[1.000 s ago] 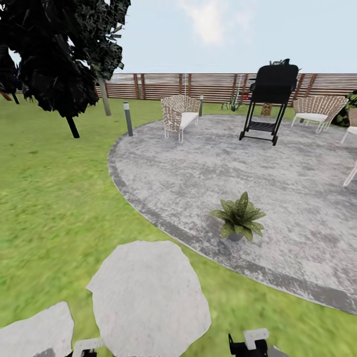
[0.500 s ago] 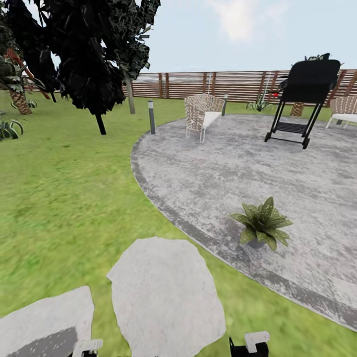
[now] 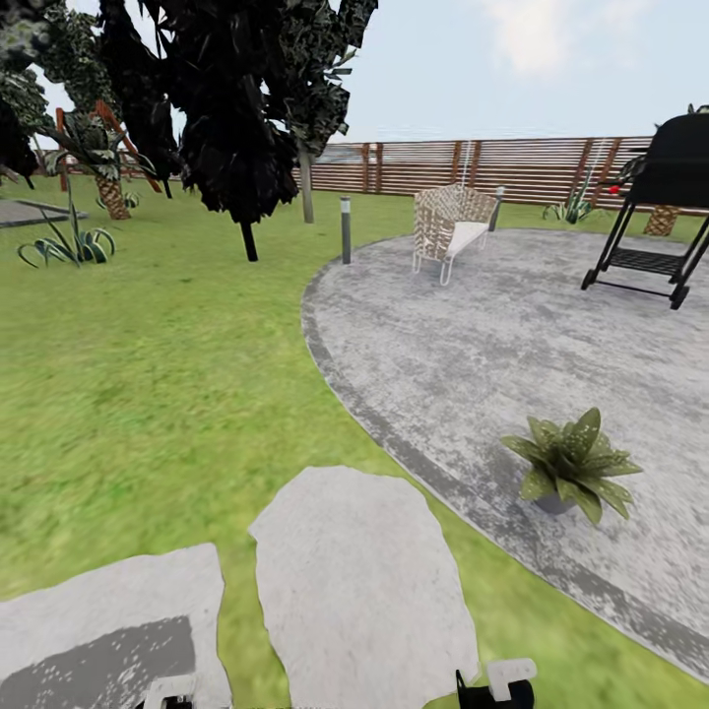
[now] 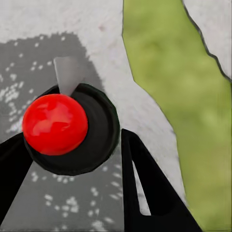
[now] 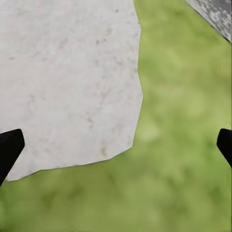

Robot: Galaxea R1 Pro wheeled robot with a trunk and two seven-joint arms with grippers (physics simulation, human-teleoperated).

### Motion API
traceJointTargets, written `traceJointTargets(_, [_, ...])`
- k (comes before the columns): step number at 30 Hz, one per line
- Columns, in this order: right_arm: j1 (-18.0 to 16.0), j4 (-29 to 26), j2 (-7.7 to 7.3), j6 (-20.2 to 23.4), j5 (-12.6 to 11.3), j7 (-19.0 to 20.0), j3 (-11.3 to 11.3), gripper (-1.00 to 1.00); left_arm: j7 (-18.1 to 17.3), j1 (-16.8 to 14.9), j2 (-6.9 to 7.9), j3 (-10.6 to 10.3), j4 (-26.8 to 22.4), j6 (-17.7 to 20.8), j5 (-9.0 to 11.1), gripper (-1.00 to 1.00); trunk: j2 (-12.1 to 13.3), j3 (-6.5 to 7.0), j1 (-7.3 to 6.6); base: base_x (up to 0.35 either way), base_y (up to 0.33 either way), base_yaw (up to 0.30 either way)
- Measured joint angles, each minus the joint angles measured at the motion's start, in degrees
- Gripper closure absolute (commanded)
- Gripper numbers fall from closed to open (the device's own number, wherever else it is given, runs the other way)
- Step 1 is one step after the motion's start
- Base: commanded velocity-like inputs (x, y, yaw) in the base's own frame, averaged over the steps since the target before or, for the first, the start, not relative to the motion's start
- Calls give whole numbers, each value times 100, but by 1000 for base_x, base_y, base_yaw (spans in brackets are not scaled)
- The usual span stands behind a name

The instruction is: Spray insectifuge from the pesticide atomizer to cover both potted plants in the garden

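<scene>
Green lawn (image 3: 167, 374), grey patio (image 3: 492, 335), wood fence (image 3: 512, 169)

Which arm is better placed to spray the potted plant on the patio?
Left, probably: the left gripper holds a dark bottle with a red top, seemingly the pesticide atomizer. The right gripper is open and empty, though the potted plant stands to the right.

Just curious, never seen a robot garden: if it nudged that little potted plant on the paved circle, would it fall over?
Probably it would tip fairly easily: the potted plant has a wide leaf rosette spreading well past its tiny grey pot. It looks light, so a push might slide it across the flat patio. The pointed leaves would likely bend, not snap.
</scene>
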Motion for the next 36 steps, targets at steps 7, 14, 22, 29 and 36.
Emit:
traceJointTargets(7, [0,0,2,0,0,1,0,-100,0,1,0,0,0,2,-6,100,0,-1,0,0,0,283])
traceJointTargets(14, [0,0,2,0,0,1,-1,-100,-1,1,0,0,0,-3,-7,100,0,-1,0,0,0,283])
traceJointTargets(22, [0,0,2,0,0,0,-1,-100,-2,1,0,0,0,0,-5,100,0,-1,0,0,0,283])
traceJointTargets(29, [0,0,2,0,0,0,0,-100,0,1,0,0,0,2,-3,100,0,-1,0,0,0,283])
traceJointTargets(36, [0,0,2,0,0,0,1,-100,-10,1,-1,0,0,2,1,100,0,-1,0,0,0,283])
